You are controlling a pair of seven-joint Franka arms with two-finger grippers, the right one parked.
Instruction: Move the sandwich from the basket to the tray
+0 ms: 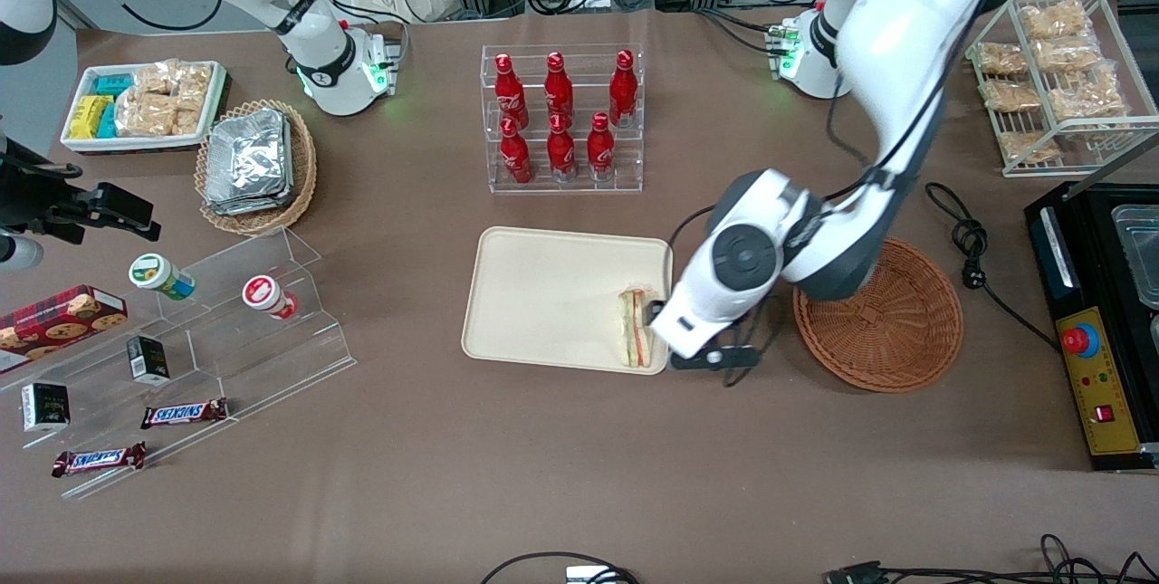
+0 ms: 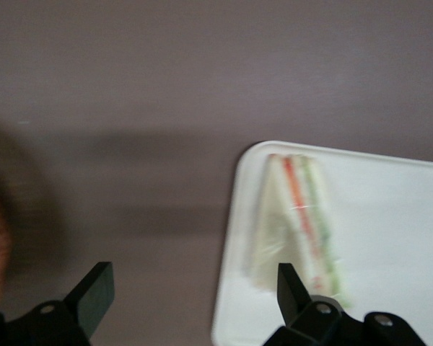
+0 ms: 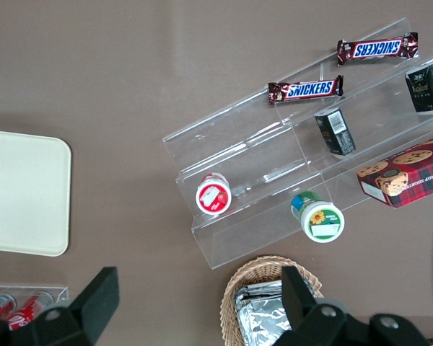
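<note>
Nearest the front camera lies one Snickers bar (image 1: 99, 459) on a clear acrylic step rack, with a second Snickers bar (image 1: 184, 413) just beside it.

Subject item: the sandwich (image 1: 636, 327), a clear-wrapped wedge with green and orange-red filling stripes. It lies on the cream tray (image 1: 543, 294), at the tray edge that faces the reddish-brown wicker basket (image 1: 892, 326). The basket appears empty.

Gripper: the left arm's gripper (image 2: 191, 288) hangs well above the table, at that same tray edge, between tray and basket. Its fingers stand wide apart and grip nothing. In the wrist view one fingertip (image 2: 287, 282) overlaps the sandwich's (image 2: 297, 220) lower edge in the picture, while the second is over bare table, off the tray (image 2: 397, 216). Whether the first fingertip touches the wrap cannot be told. The sandwich thus sits beside the gripper, toward the tray, not between the fingers.

Handling assessment: judged light, soft and easily crushed. The film wrap is likely slippery and may crease or slide under the pads. If regrasped, the best hold is across the two flat bread faces near the thick crust end, with gentle closing; pinching the thin point would likely deform it.

Status: placement appears complete.
</note>
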